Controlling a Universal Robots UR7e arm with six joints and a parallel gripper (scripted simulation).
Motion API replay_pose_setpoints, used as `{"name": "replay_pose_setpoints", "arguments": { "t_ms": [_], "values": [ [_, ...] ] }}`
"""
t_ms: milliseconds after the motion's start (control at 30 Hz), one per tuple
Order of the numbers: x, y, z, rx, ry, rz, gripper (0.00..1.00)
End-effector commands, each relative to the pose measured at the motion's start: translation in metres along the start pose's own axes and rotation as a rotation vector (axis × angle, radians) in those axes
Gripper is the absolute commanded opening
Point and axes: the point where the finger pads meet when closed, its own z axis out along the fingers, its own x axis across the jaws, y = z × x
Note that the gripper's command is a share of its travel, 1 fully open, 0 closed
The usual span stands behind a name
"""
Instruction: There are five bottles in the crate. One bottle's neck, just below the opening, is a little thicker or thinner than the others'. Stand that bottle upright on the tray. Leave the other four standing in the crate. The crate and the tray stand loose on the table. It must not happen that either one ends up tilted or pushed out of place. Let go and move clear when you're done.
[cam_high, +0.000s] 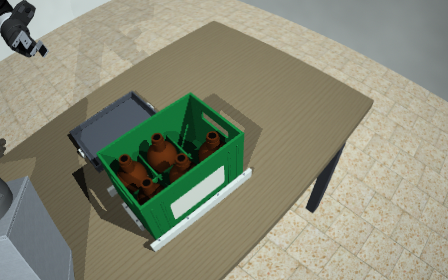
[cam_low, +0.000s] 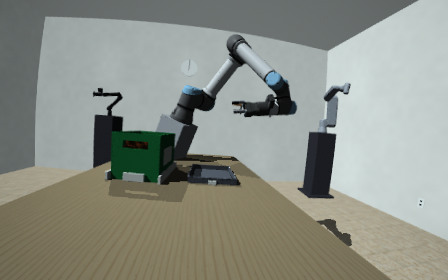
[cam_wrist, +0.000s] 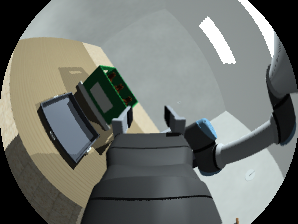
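The green crate (cam_high: 233, 159) (cam_low: 142, 167) (cam_wrist: 95, 79) stands upright on the table. In the top view, five brown bottles stand in it: two in the row nearer the tray (cam_high: 115, 120) (cam_low: 212, 173) (cam_wrist: 67, 125), one at left (cam_high: 126, 166) and one in the middle (cam_high: 160, 146); three in the other row, at left (cam_high: 147, 183), middle (cam_high: 181, 165) and right (cam_high: 211, 142). The right compartment of the tray-side row is empty. I cannot tell which neck differs. The dark grey tray is empty. My gripper (cam_high: 40, 49) (cam_low: 236, 107) (cam_wrist: 148, 112) is open and empty, high and away from crate and tray.
The tray lies close beside the crate's long side. White strips (cam_high: 200, 211) run low along the crate's outside. The crate walls rise around the bottles, with low green dividers between them. The robot's grey pedestal (cam_high: 30, 225) (cam_low: 185, 137) stands at the table's end.
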Motion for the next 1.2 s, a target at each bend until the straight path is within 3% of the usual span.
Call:
{"name": "replay_pose_setpoints", "arguments": {
  "t_ms": [0,733,1167],
  "values": [
    [0.000,0.000,0.000,0.000,-0.001,0.001,1.00],
    [0.000,-0.001,0.001,-0.004,-0.001,0.004,1.00],
    [-0.004,-0.004,0.018,-0.070,-0.007,0.064,1.00]
  ]
}}
